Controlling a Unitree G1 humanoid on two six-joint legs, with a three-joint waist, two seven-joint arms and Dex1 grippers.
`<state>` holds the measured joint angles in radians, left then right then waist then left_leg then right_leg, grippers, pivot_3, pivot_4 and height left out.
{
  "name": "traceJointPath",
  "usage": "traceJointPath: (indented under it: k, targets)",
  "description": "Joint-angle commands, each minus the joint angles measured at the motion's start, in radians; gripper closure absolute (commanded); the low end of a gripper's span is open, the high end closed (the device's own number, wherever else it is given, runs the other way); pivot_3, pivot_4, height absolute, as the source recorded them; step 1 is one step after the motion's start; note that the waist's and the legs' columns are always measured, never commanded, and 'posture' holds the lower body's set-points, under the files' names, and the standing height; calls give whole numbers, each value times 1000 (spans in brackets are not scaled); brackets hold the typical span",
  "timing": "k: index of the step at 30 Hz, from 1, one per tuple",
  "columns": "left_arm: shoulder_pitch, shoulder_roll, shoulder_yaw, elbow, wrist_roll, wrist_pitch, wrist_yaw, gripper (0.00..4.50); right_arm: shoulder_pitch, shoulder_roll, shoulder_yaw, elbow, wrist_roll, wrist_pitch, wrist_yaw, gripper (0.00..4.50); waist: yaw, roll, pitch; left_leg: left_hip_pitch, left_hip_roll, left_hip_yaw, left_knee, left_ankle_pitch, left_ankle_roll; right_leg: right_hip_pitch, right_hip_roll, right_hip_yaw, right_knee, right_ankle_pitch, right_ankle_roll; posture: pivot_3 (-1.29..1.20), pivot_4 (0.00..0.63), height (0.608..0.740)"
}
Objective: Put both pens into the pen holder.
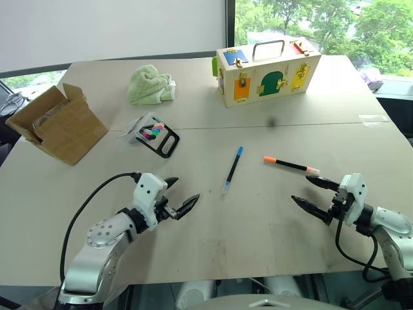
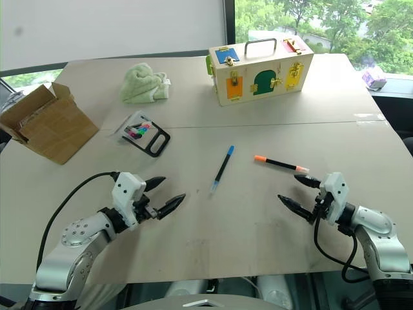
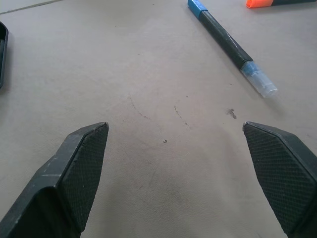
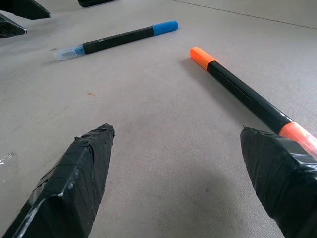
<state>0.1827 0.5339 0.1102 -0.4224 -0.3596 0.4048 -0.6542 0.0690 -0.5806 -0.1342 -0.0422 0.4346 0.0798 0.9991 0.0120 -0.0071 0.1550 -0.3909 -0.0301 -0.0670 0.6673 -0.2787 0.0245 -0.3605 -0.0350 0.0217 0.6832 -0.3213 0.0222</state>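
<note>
Task not yet begun: blue-capped pen [image 1: 233, 169] and orange-capped pen [image 1: 291, 165] lie mid-surface, apart; the pen holder [image 1: 155, 136] sits toward the surface's left edge. Left gripper [image 1: 180, 196] and right gripper [image 1: 310, 194] hover near the front edge, both wide open, empty.

Bits we can't fully make out

The pen holder [image 1: 153, 134] is too small for us to tell what the coloured things inside are. In the left wrist view the orange-capped pen [image 3: 267, 2] gets chopped by the top edge, and the cardboard box [image 2: 40, 123] hides its own inside from us.
</note>
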Motion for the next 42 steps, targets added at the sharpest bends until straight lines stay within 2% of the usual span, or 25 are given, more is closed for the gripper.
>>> traceJointPath:
  k: [1,9,15,31,33,35,37,40,42]
  targets:
    - [5,6,31,-22,-25,-14,-7,0,1,-9,-13,-20,16,-4,19,170,0,0,0,0,0,0,0,0,0,0,0,0,0,0,0,0,150,740]
    - [76,-15,33,-76,-55,-27,-1,0,20,-23,-17,-6,7,-12,51,170,0,0,0,0,0,0,0,0,0,0,0,0,0,0,0,0,150,740]
    - [64,-34,0,-67,-36,-43,8,0,-19,-26,-16,34,1,-19,53,170,0,0,0,0,0,0,0,0,0,0,0,0,0,0,0,0,150,740]
    - [121,-20,34,-109,-62,-75,-16,0,3,-52,-25,16,39,14,85,170,0,0,0,0,0,0,0,0,1,0,0,0,-1,0,0,0,150,740]
    - [149,-3,28,-119,-73,-106,-69,0,-57,-1,-58,21,106,72,19,170,-4,1,1,0,0,0,0,0,1,0,0,0,-1,0,0,0,150,740]
    - [163,28,32,-143,-129,-118,-155,0,-132,5,-60,51,112,89,7,170,-16,2,1,0,0,0,0,0,0,0,0,0,-1,0,0,0,150,740]
    - [122,73,64,-161,-247,-69,-231,0,-220,-23,-40,126,61,78,19,170,-19,3,2,0,0,0,0,0,0,0,0,0,-1,0,0,0,150,740]
    - [-31,146,103,-120,-394,19,-301,0,-359,-72,41,312,-57,38,70,170,-13,4,4,0,0,-1,1,0,0,0,0,-2,0,0,0,0,150,740]
    - [-91,202,103,-91,-405,23,-373,0,-425,-76,88,438,-115,16,94,170,-15,4,4,0,0,-3,1,0,0,0,0,-4,1,0,0,0,150,740]
